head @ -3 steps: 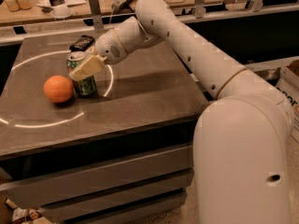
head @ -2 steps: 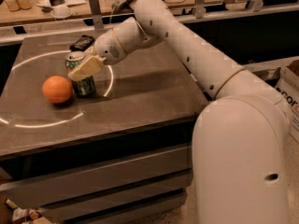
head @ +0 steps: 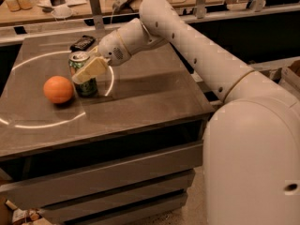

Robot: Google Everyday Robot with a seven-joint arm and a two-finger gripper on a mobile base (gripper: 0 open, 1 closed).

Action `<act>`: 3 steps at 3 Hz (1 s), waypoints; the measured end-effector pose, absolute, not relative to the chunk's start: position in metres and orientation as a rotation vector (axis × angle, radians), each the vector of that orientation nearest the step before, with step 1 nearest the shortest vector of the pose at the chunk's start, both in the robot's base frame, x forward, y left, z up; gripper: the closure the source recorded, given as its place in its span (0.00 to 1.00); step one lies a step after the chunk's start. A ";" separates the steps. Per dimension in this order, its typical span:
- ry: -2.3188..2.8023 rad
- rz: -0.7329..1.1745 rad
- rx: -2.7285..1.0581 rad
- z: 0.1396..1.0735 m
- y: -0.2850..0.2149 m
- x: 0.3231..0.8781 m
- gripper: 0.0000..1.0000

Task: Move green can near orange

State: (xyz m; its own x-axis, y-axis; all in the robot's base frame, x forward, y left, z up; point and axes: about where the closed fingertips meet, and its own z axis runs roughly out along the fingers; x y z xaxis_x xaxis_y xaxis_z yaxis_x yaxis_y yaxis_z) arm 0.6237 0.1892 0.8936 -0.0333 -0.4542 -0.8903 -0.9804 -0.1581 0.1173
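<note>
The green can [head: 82, 81] stands upright on the dark table [head: 140, 97], left of centre, its silver top showing. The orange [head: 58, 89] lies just left of it, a small gap between them. My gripper [head: 86, 71] reaches in from the right and sits around the can's upper half; a pale finger [head: 91, 69] lies across the can's front. The other finger is hidden behind the can.
A black phone-like object [head: 83, 42] lies at the table's back, behind the can. A cluttered bench [head: 61, 6] with jars and tools runs along the back. My white arm [head: 197, 50] crosses the table's right side. Drawers sit below the tabletop.
The can and gripper stay in nearly the same place beside the orange. The gripper has opened.
</note>
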 end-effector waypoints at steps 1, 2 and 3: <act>1.517 1.078 -1.597 0.901 0.175 0.624 0.00; 1.567 0.904 -1.473 0.917 0.129 0.622 0.00; 1.627 0.696 -1.321 0.943 0.066 0.614 0.00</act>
